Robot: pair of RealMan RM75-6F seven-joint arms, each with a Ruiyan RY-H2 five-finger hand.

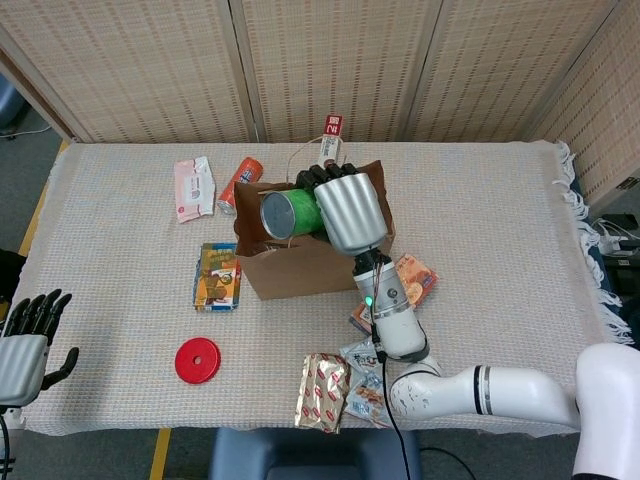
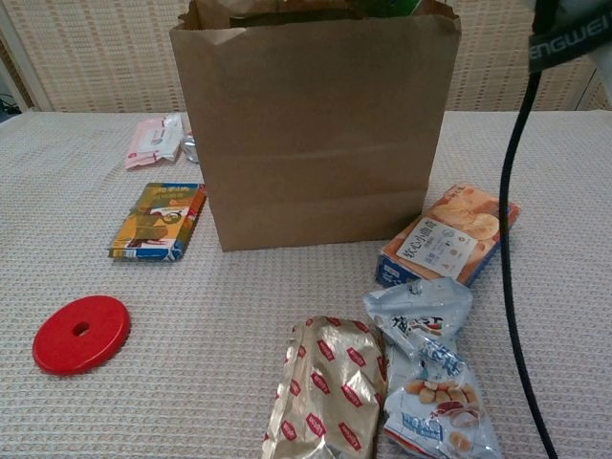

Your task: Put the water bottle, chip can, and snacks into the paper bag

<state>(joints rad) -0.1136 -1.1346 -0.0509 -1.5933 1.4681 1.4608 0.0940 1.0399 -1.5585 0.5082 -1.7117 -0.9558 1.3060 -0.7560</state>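
Note:
My right hand (image 1: 345, 208) grips the green chip can (image 1: 290, 213) and holds it on its side over the open mouth of the brown paper bag (image 1: 310, 262) (image 2: 316, 134). A sliver of green shows above the bag's rim in the chest view. My left hand (image 1: 25, 340) hangs open off the table's left front corner. Snack packets lie in front of the bag: a gold one (image 2: 330, 397), a silver-blue one (image 2: 430, 368) and an orange box (image 2: 449, 234). No water bottle can be picked out for certain.
Behind the bag lie a pink packet (image 1: 193, 187), an orange can (image 1: 240, 183) and a red-and-white stick pack (image 1: 331, 138). A flat colourful packet (image 1: 218, 275) and a red disc (image 1: 197, 360) lie left of the bag. A black cable (image 2: 507, 249) hangs at right.

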